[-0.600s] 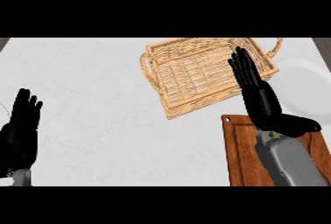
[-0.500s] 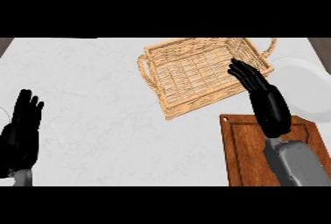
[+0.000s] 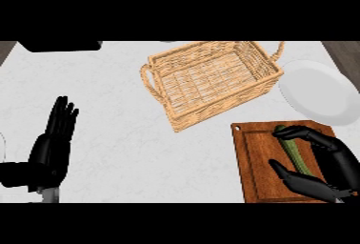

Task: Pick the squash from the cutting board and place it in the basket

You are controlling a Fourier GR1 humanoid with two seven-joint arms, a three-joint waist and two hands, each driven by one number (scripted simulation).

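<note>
Green and long, the squash (image 3: 296,155) lies on the brown wooden cutting board (image 3: 256,162), between the fingers and thumb of the black right hand (image 3: 325,164), which curl around it. Up and left of that hand stands the woven wicker basket (image 3: 211,81). The left hand (image 3: 53,143) rests open, fingers straight.

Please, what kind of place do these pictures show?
Most likely a kitchen counter, set up for preparing food. A wooden cutting board with a green squash lies on a pale, marble-like counter, beside a wicker basket and a white plate.
</note>
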